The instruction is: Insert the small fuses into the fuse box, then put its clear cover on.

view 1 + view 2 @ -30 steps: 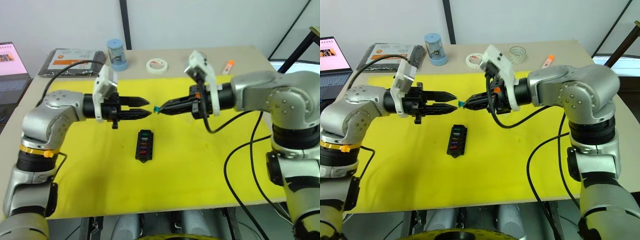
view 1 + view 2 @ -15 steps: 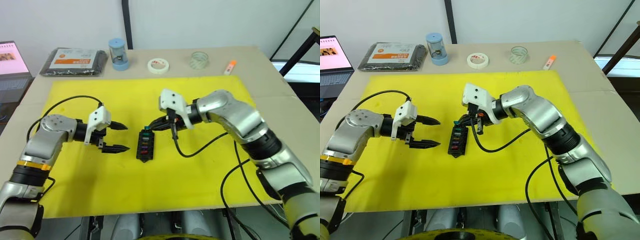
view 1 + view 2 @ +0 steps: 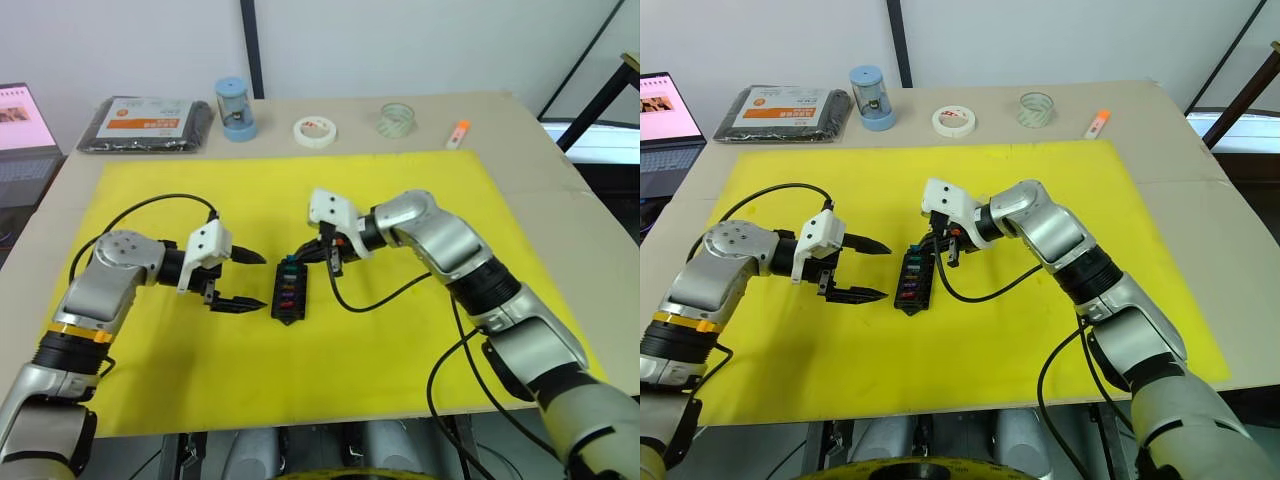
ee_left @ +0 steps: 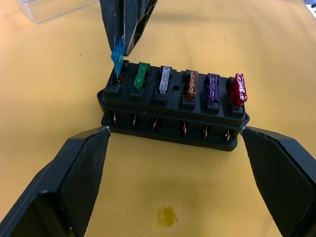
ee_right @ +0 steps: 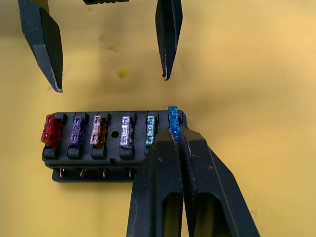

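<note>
The right gripper (image 5: 175, 136) pinches a blue fuse (image 4: 118, 53) by its top edge, seating it in the end slot of the fuse box (image 4: 173, 111) directly beneath — five fuses already stand in it. The left gripper (image 3: 243, 281), jaws spread, faces the box's side. The fuse looks tiny, light, rigid — likely slippery.

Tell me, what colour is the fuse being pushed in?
Blue fuse; the right wrist view shows it best.

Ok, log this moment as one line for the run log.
right pincer: shut on blue fuse, seating it in end slot | fuse box: five other fuses in | left pincer: open beside box | clear cover: off
</note>
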You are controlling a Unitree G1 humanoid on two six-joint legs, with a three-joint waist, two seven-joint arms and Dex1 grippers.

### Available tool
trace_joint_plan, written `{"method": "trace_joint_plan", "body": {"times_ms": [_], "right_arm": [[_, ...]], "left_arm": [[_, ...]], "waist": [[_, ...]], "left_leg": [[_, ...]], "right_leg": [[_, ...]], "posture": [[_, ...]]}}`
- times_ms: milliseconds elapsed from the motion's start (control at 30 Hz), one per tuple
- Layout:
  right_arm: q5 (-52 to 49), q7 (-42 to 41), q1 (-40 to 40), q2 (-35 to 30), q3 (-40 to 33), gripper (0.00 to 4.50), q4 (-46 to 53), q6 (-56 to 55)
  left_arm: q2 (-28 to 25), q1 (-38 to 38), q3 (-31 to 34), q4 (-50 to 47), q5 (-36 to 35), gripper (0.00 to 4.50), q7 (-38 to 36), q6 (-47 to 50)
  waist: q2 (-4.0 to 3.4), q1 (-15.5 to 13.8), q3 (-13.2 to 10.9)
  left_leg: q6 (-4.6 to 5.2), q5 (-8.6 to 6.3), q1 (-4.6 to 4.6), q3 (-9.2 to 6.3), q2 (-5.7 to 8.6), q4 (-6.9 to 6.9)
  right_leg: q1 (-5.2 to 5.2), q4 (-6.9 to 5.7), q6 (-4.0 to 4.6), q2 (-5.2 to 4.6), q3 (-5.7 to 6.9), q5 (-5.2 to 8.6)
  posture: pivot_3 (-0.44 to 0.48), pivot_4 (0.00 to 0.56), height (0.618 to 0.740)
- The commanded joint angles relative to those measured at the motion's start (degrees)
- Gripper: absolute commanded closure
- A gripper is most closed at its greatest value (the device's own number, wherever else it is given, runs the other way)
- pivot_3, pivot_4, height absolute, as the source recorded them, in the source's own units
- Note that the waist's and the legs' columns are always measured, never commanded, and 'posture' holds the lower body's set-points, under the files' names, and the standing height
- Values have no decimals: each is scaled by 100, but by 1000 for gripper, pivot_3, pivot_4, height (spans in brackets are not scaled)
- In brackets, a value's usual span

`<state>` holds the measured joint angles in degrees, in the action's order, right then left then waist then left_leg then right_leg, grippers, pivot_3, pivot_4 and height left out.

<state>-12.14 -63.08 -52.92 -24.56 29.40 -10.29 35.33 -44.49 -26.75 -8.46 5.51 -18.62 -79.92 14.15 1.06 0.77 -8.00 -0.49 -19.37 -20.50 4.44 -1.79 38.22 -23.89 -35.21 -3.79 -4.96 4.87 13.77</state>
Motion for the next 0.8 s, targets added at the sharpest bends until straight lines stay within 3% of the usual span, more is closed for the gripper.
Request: {"method": "trace_joint_plan", "body": {"times_ms": [33, 800], "right_arm": [[91, -76, -133, 48, -126, 4500, 77, -48], [387, -172, -189, 150, -207, 4500, -68, 40]], "left_arm": [[32, -68, 39, -156, -5, 49, -15, -82], [133, 37, 44, -228, 53, 49, 28, -88]], "waist": [[0, -3, 0], [0, 0, 0]], "left_leg": [[0, 0, 0, 0, 0, 0], [-2, 1, 0, 0, 1, 1]], "right_leg": [[0, 0, 0, 0, 0, 0], [1, -1, 0, 0, 0, 0]], "posture": [[0, 150, 740], [0, 150, 740]]}}
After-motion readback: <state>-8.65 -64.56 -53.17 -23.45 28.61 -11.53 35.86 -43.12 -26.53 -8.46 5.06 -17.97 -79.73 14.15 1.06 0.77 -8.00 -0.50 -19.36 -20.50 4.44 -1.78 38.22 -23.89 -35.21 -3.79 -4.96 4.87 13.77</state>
